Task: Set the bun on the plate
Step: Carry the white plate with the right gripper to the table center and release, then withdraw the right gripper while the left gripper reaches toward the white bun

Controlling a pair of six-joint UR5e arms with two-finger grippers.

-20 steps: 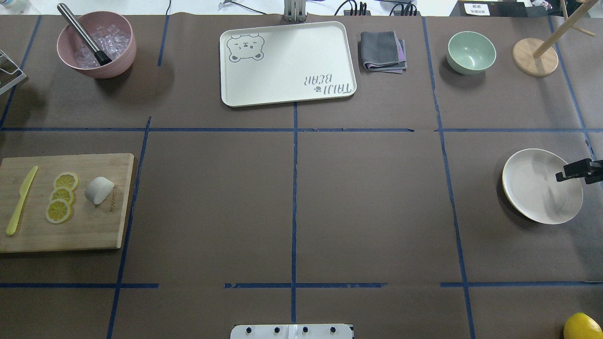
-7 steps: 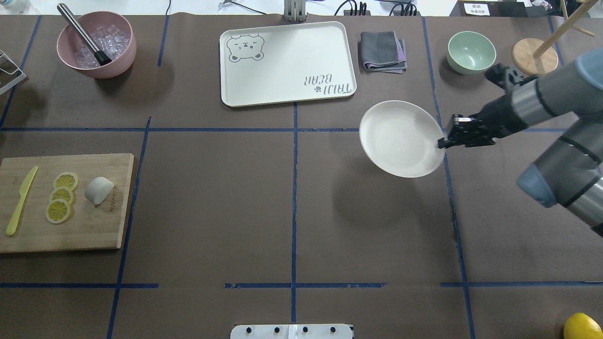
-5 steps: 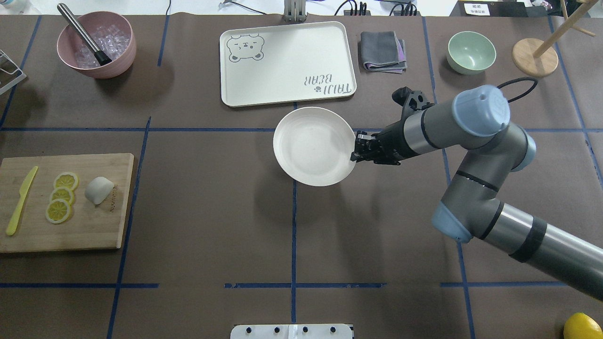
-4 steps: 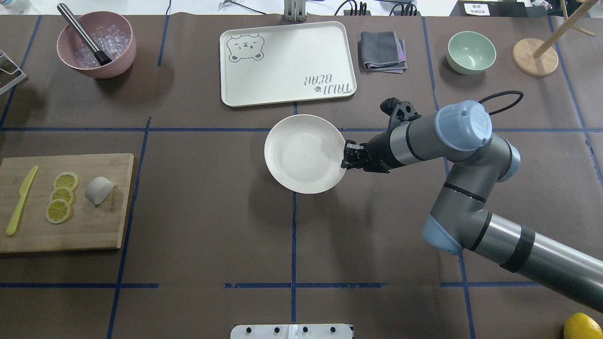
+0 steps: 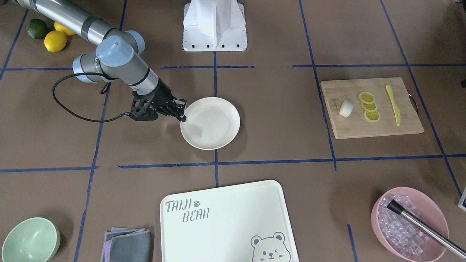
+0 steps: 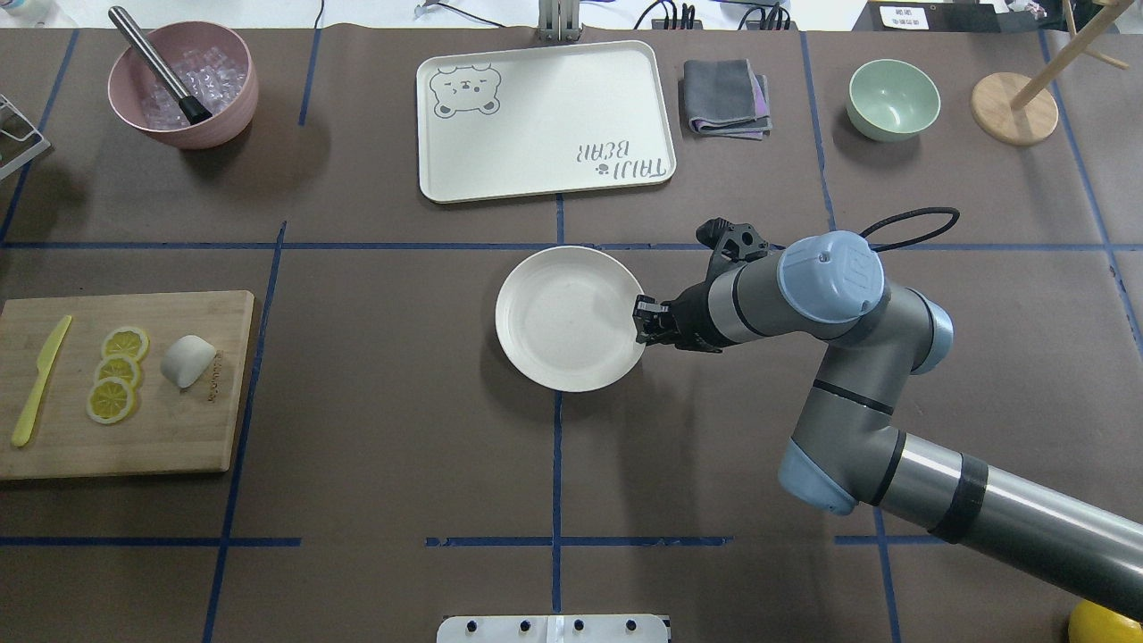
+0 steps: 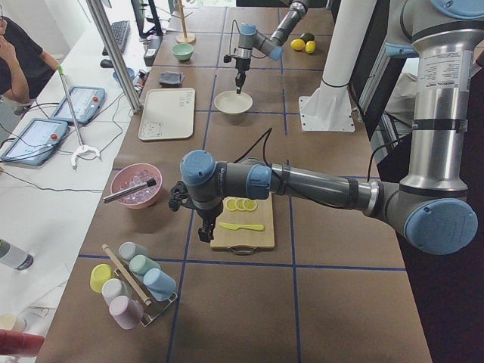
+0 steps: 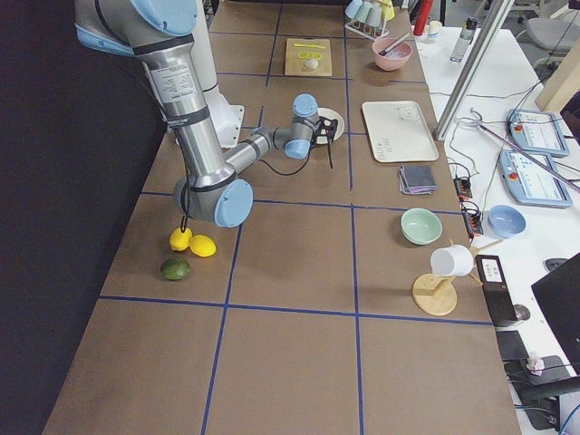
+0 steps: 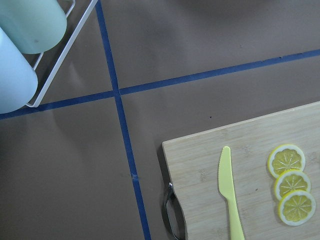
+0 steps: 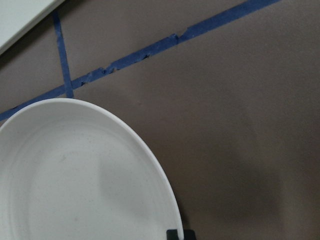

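The bun, a small white roll, lies on the wooden cutting board at the table's left, beside three lemon slices; across the table it shows as the bun. The cream plate is at the table's centre, at or just above the surface. My right gripper is shut on the plate's right rim, and the plate fills the lower left of the right wrist view. My left gripper hangs over the board's outer end, seen only from the side, so I cannot tell its state.
A yellow knife lies on the board. The bear-print tray, folded cloth, green bowl, pink ice bowl and wooden stand line the far edge. A cup rack stands beyond the board.
The right arm carried the plate from the table's right side leftward to the centre and lowered it toward the surface. The bun and the board have not moved.
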